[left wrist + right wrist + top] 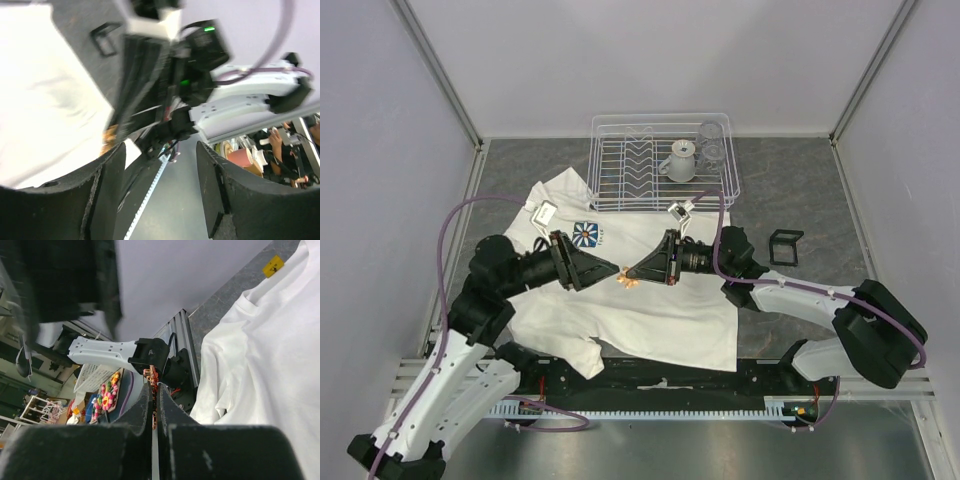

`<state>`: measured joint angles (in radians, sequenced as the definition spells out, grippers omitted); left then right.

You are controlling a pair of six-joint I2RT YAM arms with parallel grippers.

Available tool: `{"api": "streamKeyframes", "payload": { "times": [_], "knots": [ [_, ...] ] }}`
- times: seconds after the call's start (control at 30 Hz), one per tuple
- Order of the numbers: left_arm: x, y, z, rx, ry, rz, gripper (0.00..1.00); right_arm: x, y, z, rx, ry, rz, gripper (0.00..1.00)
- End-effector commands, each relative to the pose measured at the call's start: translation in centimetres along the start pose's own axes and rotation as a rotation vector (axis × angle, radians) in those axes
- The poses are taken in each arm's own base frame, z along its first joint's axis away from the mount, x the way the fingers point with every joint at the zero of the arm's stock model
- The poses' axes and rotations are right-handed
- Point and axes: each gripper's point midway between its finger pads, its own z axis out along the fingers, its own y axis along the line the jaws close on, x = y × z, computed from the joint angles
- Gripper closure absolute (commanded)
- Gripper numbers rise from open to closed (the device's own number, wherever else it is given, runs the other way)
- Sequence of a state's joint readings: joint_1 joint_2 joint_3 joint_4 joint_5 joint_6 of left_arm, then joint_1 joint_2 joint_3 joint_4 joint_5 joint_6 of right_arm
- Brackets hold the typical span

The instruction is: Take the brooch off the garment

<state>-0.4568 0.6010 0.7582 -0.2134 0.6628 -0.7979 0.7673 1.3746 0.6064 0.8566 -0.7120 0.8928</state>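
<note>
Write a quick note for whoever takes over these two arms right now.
Left gripper: open, empty, facing the right one tip to tip.
Right gripper: shut on the brooch, over the middle of the white T-shirt.
Done: brooch pinched.
Also done: it is free of the cloth.
To do: set it aside.

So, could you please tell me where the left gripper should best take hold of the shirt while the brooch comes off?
Nowhere: the brooch is already off the shirt. The shirt lies loose and flat, and the right gripper, shut, seems to pinch the brooch above it.
</note>
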Motion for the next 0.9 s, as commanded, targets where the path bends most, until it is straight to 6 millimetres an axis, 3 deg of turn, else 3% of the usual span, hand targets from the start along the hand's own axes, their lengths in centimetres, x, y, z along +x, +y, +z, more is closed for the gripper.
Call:
{"api": "streamKeyframes", "payload": {
  "times": [0.0, 0.1, 0.23, 0.6, 0.7, 0.87],
  "knots": [
    [2.3, 4.7, 0.4, -0.133, 0.005, -0.078, 0.32, -1.2, 2.0, -0.6, -0.049, -0.025, -0.083, 1.0],
    [3.2, 4.7, 1.0, -0.063, 0.019, -0.134, 0.28, -1.7, 1.9, -0.4, -0.04, -0.037, -0.075, 1.0],
    [3.8, 5.0, 1.5, -0.037, 0.034, -0.154, 0.48, -1.9, 1.7, -0.2, -0.036, -0.044, -0.062, 1.0],
    [3.8, 5.3, 2.0, -0.002, 0.024, -0.162, 0.6, -1.6, 2.2, -0.4, -0.06, -0.035, -0.059, 1.0],
    [3.7, 5.3, 2.2, -0.003, 0.031, -0.162, 0.78, -1.6, 2.2, -0.4, -0.061, -0.038, -0.055, 1.0],
    [3.6, 5.1, 2.2, -0.005, 0.042, -0.14, 0.93, -1.7, 2.2, -0.4, -0.063, -0.044, -0.043, 1.0]
  ]
}}
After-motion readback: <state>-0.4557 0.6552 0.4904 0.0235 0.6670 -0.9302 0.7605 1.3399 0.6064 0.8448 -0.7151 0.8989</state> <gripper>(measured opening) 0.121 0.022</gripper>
